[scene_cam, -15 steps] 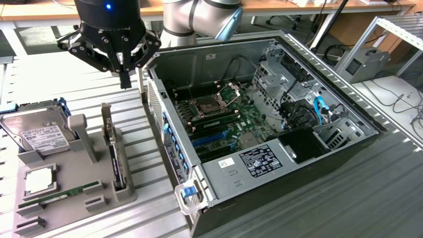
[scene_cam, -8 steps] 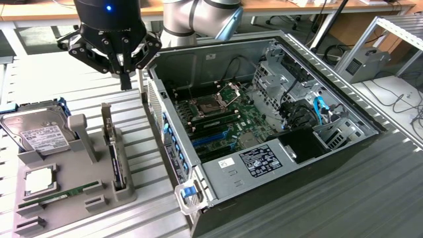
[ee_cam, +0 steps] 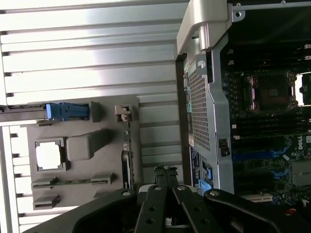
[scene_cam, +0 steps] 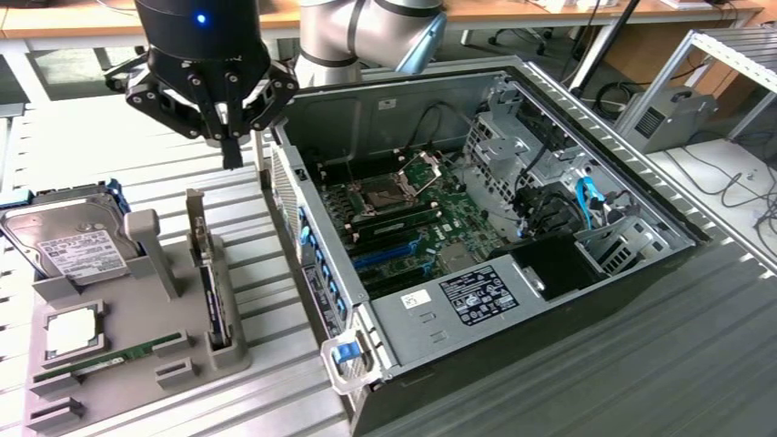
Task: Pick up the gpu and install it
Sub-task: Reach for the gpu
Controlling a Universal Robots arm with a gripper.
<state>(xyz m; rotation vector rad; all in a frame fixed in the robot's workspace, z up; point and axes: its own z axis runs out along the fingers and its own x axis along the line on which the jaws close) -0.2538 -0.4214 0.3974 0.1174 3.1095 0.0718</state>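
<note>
My gripper (ee_cam: 165, 173), fingers pressed together and holding nothing, hangs above the slatted table (scene_cam: 73, 155), between the grey holder (scene_cam: 164, 314) and the open computer case (scene_cam: 510, 300); the gpu (scene_cam: 214, 291) stands on edge in a slot along the holder's side nearest the case, its silver bracket upright at the end closest to my fingertips, near them but apart; the holder's other recesses carry a hard drive (scene_cam: 71, 244), a processor (scene_cam: 73, 332) and a green RAM stick (scene_cam: 112, 358); the motherboard (scene_cam: 407, 218) lies exposed inside the case, its blue slots visible.
</note>
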